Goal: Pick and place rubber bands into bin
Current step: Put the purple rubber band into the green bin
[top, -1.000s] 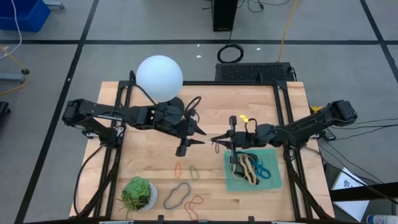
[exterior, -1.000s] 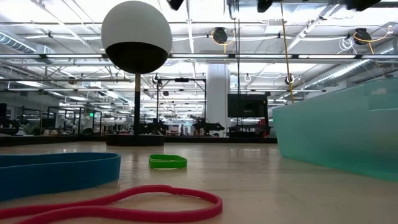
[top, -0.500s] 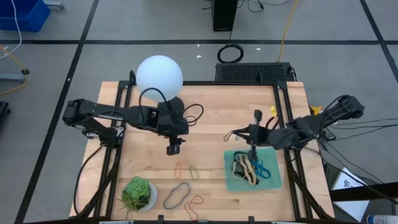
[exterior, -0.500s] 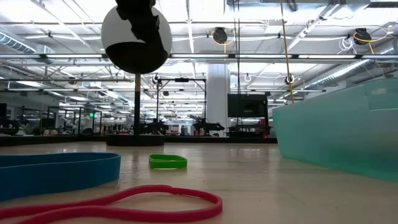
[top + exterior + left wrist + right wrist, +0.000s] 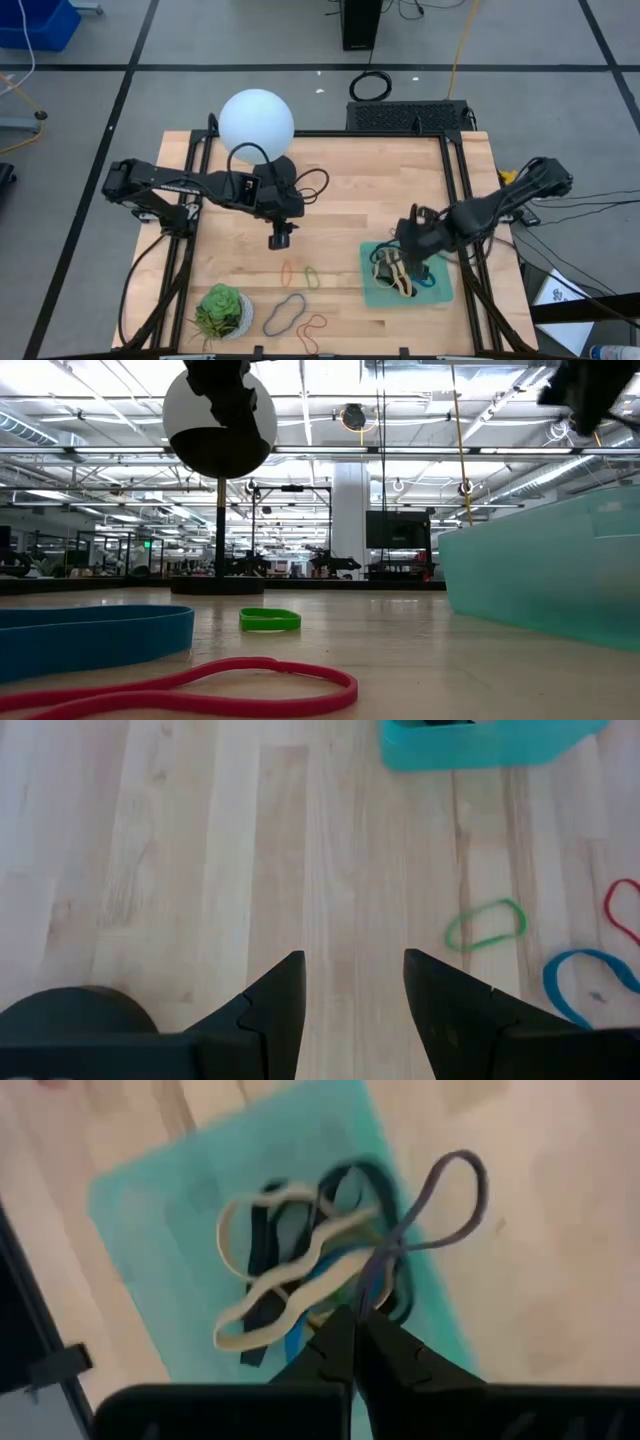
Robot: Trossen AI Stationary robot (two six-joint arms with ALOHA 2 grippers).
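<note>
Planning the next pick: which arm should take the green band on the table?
Left. Its open pincer is empty, pointing down at bare wood near the green band. The right pincer is shut on a purplish band over the bin.

No text, label, brand, number or sign can be read anywhere.

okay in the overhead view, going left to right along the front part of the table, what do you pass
succulent pot → grey rubber band → green rubber band → bin → right gripper, shut on a purple rubber band above the bin.
</note>
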